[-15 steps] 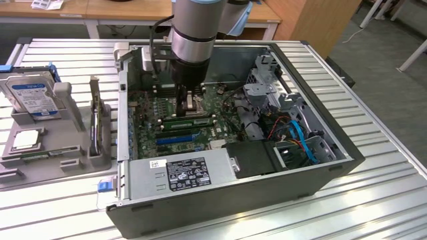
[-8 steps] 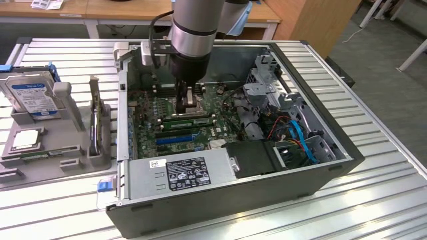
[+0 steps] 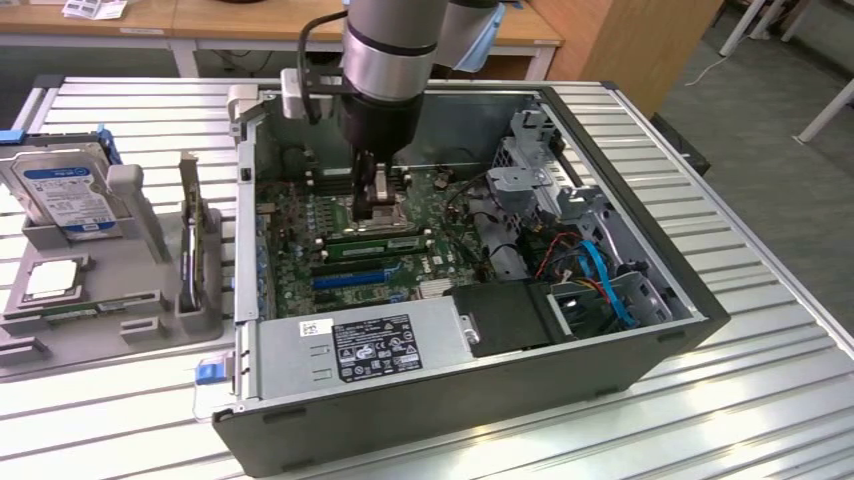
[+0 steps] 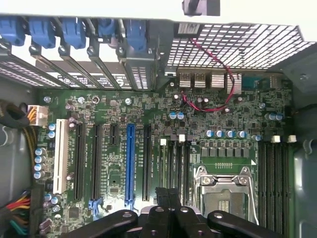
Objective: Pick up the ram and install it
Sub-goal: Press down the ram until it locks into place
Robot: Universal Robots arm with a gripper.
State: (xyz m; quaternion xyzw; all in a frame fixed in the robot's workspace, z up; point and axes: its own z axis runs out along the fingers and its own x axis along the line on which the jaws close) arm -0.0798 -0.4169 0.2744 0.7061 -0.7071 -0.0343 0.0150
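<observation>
Ribbed metal table (image 3: pixel 747 330) — closed black gripper (image 4: pixel 167 196)

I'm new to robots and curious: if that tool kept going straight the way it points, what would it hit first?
The tool would most likely land on the green motherboard, just beside the silver CPU socket, though depth is unclear.

A big shiny metal table (image 3: pixel 747 330) with long ridges fills most of the exterior view. At the top of the frame stand wooden desks (image 3: pixel 240 20) with white legs. In the upper right corner is a grey floor (image 3: pixel 767 120), with thin white furniture legs (image 3: pixel 827 110) on it. Bright light shines off the table.
</observation>
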